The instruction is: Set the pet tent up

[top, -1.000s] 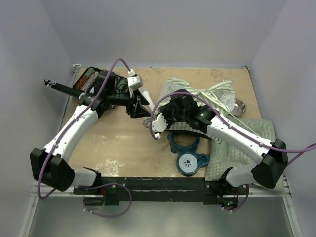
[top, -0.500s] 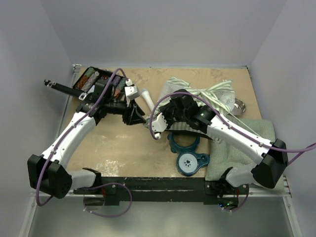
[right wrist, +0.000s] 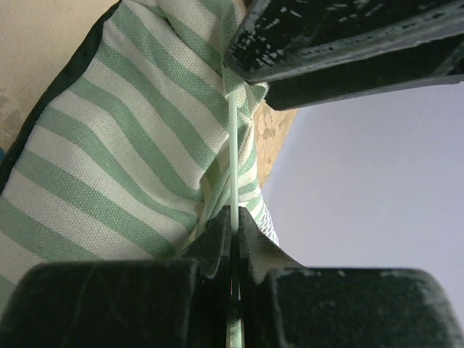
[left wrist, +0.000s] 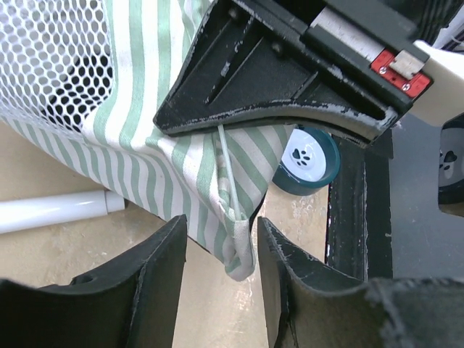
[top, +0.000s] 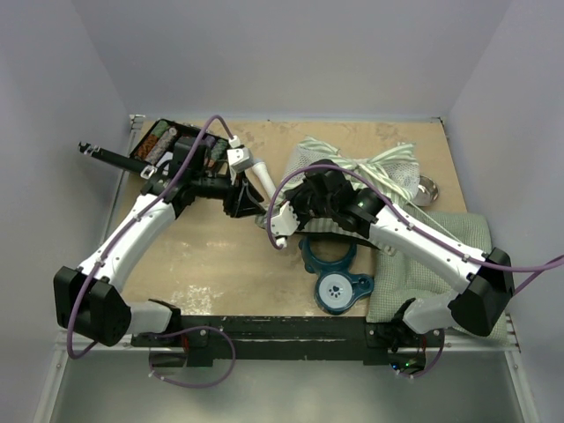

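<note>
Tan tabletop [top: 211, 256]: right hand [right wrist: 233, 228] clenched on white pole [right wrist: 233, 145]; left hand [left wrist: 221, 230] parted around pet tent [left wrist: 145, 152] corner

A worn tan surface [top: 211, 256] is seen, scuffed pale near its front edge. On it the pet tent [top: 374, 167] is heaped at the back right, and a green checked cushion [top: 463, 233] is spread along the right side. A teal bowl stand [top: 333, 280] is laid near the front middle. A metal bowl [top: 429, 188] is set just beside the tent, a black tray [top: 157, 141] at the back left, and a white tube [top: 261, 174] between tray and tent.
</note>
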{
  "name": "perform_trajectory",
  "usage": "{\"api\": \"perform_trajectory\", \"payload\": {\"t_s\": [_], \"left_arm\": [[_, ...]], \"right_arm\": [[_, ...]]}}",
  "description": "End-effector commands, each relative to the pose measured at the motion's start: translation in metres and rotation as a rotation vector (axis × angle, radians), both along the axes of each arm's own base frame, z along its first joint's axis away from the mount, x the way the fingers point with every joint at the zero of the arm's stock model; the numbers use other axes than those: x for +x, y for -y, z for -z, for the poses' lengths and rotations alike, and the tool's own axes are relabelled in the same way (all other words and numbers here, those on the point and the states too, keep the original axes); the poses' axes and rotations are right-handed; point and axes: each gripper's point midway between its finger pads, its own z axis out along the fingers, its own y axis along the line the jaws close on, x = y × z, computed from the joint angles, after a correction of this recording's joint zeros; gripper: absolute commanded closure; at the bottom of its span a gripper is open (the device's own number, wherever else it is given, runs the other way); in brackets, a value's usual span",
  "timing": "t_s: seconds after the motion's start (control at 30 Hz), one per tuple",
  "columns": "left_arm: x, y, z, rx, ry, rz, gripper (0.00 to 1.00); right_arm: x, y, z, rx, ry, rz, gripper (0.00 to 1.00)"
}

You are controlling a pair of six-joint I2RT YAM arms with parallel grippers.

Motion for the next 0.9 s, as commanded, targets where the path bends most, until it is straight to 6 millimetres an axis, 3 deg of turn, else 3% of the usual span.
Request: {"api": "perform_trajectory", "payload": {"t_s": [0.0, 0.13, 0.37, 0.43, 0.5, 0.53, 0.87], "left_arm": [[0.004, 0.006, -0.024, -0.045, 0.062, 0.027, 0.55], [0.005, 0.006, -0.021, -0.040, 0.053, 0.026, 0.66], [0.001, 0.008, -0.017, -0.040, 0.030, 0.042, 0.68], [-0.001, 0.010, -0.017, -0.042, 0.027, 0.049, 0.78], [-0.001, 0.013, -0.020, -0.053, 0.022, 0.056, 0.98], [-0.002, 0.015, -0.022, -0.064, 0.016, 0.061, 1.00], [0.005, 0.034, -0.032, -0.119, -0.075, 0.017, 1.00]], "right_arm": [[0.008, 0.005, -0.020, 0.008, 0.067, 0.021, 1.00], [0.008, 0.005, -0.023, 0.014, 0.070, 0.022, 1.00], [0.009, 0.004, -0.023, 0.013, 0.071, 0.022, 1.00], [0.009, 0.003, -0.022, 0.013, 0.069, 0.021, 1.00], [0.009, 0.003, -0.023, 0.017, 0.071, 0.022, 1.00], [0.008, 0.002, -0.020, 0.012, 0.068, 0.018, 1.00], [0.001, -0.004, -0.008, 0.001, 0.059, -0.013, 1.00]]}}
